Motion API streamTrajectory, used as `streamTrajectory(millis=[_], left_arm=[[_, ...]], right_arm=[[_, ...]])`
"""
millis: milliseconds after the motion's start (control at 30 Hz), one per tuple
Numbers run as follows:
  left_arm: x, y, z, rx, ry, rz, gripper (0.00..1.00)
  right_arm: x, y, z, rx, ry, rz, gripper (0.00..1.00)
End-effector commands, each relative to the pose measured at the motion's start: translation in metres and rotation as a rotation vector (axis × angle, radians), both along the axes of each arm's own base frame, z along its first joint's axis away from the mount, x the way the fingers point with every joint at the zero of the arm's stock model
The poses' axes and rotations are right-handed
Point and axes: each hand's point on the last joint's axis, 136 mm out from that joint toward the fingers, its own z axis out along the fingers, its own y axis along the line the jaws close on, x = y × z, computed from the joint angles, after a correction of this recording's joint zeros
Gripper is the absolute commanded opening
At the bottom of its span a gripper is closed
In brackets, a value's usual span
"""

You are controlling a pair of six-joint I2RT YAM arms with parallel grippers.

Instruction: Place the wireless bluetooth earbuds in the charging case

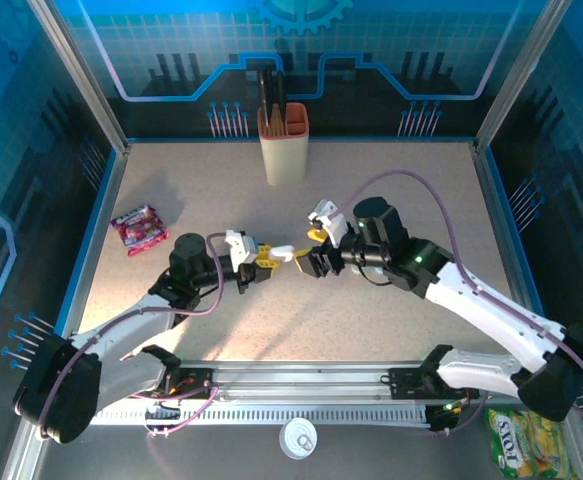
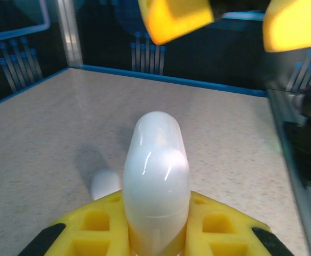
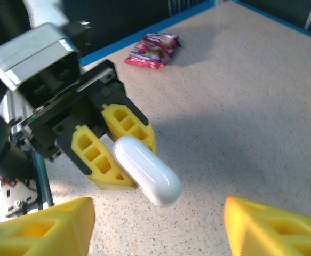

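Two arms meet mid-tabletop (image 2: 48,122). Left fingers (image 3: 99,160) are clenched on the butt end of the white case (image 3: 147,169), which is held clear of the surface with its rounded end aimed at the other arm. Right fingers (image 3: 48,229) are spread wide with nothing in them, one on each side of that free end and not touching it.

The case looks closed, with a faint seam near the gripped end in the left wrist view. The earbuds can't be placed for sure. A small whitish lump (image 2: 106,184) lies on the tabletop just beside the case and may be one.

My read on the step is handing the case to the right gripper, with no insertion started.

The next move calls for the right fingers to pinch the free end squarely before the left lets go. The shell is glossy, so an off-centre pinch could slip or twist it out.
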Motion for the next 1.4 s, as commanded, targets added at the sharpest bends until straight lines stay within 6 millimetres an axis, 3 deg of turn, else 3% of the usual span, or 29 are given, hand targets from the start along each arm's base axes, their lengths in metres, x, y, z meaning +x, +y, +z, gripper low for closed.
streamTrajectory(millis=[0, 267, 467, 600, 800, 900, 933, 1033, 1100, 1200, 1367], left_arm=[[-0.031, -0.006, 0.017, -0.036, 0.020, -0.190, 0.17], [-0.051, -0.010, 0.034, -0.067, 0.029, -0.317, 0.17], [-0.052, -0.011, 0.041, -0.078, 0.038, -0.337, 0.17], [-0.051, -0.012, 0.041, -0.080, 0.053, -0.342, 0.18], [-0.046, -0.013, 0.034, -0.069, 0.071, -0.325, 0.20], [-0.042, -0.014, 0.030, -0.063, 0.066, -0.311, 0.27], [-0.040, -0.014, 0.030, -0.063, 0.063, -0.308, 0.35], [-0.030, -0.014, 0.028, -0.058, 0.056, -0.264, 0.77], [-0.021, -0.012, 0.022, -0.058, 0.021, -0.204, 0.90], [-0.008, -0.003, 0.010, -0.055, -0.044, -0.085, 0.99], [-0.006, 0.005, -0.019, 0.044, -0.029, -0.024, 0.99]], right_arm=[[-0.025, 0.002, 0.010, 0.039, -0.132, 0.183, 0.69], [-0.041, 0.010, 0.000, 0.035, -0.127, 0.311, 0.68], [-0.037, 0.024, -0.009, 0.041, -0.104, 0.350, 0.63], [-0.035, 0.030, -0.013, 0.043, -0.087, 0.366, 0.51], [-0.039, 0.031, -0.013, 0.054, -0.082, 0.387, 0.21], [-0.037, 0.028, -0.014, 0.053, -0.085, 0.371, 0.17], [-0.036, 0.027, -0.015, 0.054, -0.082, 0.359, 0.18], [-0.025, 0.021, -0.019, 0.057, -0.049, 0.284, 0.18], [-0.008, 0.012, -0.027, 0.045, -0.003, 0.169, 0.17], [0.019, -0.007, -0.049, 0.068, 0.132, -0.047, 0.18], [0.041, -0.037, -0.101, 0.108, 0.420, -0.352, 0.18]])
